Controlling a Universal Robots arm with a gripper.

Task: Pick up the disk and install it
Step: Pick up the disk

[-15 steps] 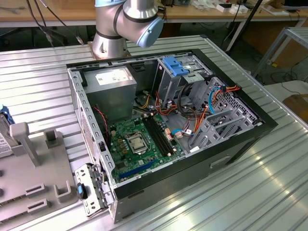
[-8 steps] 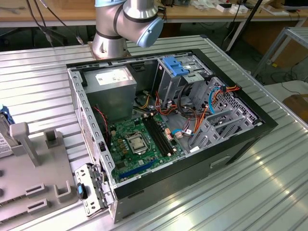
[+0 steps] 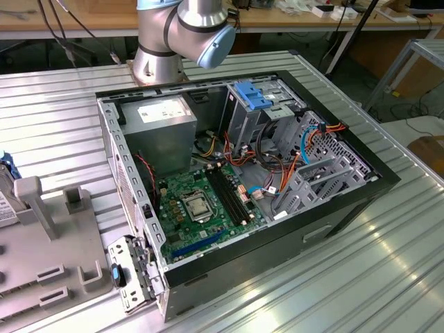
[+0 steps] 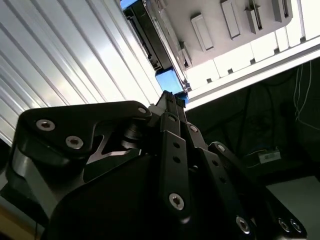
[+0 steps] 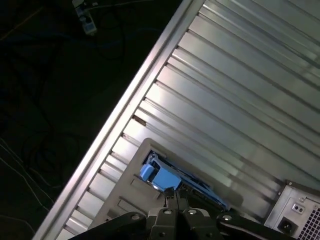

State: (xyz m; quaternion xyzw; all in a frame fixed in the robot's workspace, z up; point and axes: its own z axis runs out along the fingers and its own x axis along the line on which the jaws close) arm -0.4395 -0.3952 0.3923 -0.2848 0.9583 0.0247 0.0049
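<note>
My gripper (image 5: 172, 199), its 2 fingers drawn together, hovers at the blue rail of the disk (image 5: 160, 176). The disk sits slotted in a grey fixture (image 5: 122, 202) near the edge of the ribbed metal table (image 5: 225, 100). I cannot tell whether my fingertips touch the rail. In the exterior view, the open computer case (image 3: 277, 173) lies on the table, apart from the fixture.

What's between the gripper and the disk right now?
In the first wrist view the gripper ends right at the blue end of the disk, which stands in a grey holder. Nothing lies between them; whether they touch I cannot tell.
</note>
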